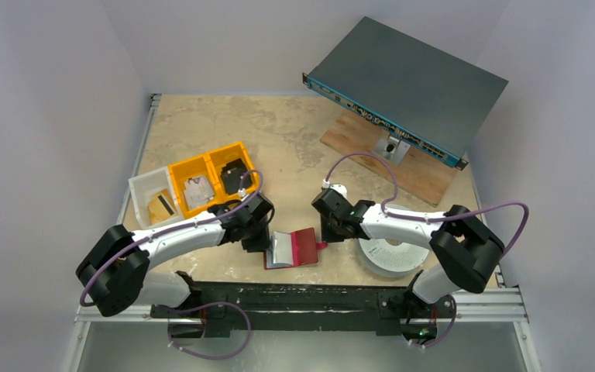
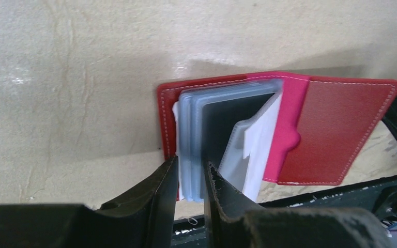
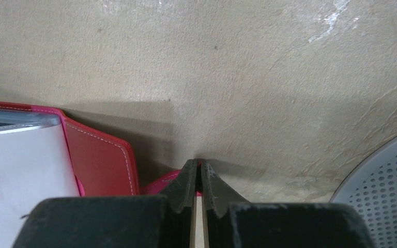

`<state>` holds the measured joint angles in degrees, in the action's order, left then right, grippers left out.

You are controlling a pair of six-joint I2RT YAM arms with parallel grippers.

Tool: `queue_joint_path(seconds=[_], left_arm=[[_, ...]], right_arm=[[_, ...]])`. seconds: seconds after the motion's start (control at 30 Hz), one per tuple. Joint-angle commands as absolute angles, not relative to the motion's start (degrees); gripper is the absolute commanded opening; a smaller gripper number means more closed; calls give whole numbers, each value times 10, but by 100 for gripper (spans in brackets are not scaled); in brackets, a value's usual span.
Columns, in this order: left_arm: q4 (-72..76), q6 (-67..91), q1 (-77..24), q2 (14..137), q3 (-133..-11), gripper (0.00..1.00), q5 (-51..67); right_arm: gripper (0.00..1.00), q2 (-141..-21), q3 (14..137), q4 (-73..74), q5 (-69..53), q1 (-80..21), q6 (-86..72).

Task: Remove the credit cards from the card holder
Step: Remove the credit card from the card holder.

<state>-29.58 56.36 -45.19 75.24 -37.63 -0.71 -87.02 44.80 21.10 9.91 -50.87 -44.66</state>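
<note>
The left pincer point(image 2: 190, 178) is nearly closed over the card holder point(image 2: 341, 134). Its fingers point(image 2: 157, 201) are parted over the near edge of the holder's pale blue-grey inner leaves, which stand fanned up just beyond the tips. Whether any of the leaves are cards, I cannot tell.

The holder lies open and flat, close to the table's near edge. Its long axis runs from the left pincer across to the right pincer point(image 3: 197, 173), and the dark red cover is spread toward the right one. The snap tab point(image 3: 160, 182) points at the right pincer and sits at its tips. Those jaws are all but closed, with only a sliver between them. I cannot tell whether they pinch the tab.

Beyond the left pincer, a golden-yellow card point(image 1: 161, 208) with a black stripe lies in a white bin point(image 1: 143, 187), which sits beside yellow bins point(image 1: 190, 164). A grey perforated disc point(image 1: 391, 260) lies behind the right pincer, under its arm.

The table point(image 1: 279, 132) is mottled beige, like stone. Far beyond the right pincer, a wooden board point(image 1: 426, 180) carries a tilted grey rack unit point(image 1: 410, 77). Plain white walls point(image 1: 217, 39) close in the space.
</note>
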Motion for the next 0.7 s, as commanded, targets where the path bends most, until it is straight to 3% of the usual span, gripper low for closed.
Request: queue_joint_path(seconds=[0.0,0.67], left_arm=[[-281,556,-463,755,-414,23,-7],[-251,565,-500,792,-464,23,26]], right_arm=[[0,-897,450,190,115,-510,-440],[0,-948,521,162,75,-543,-412]])
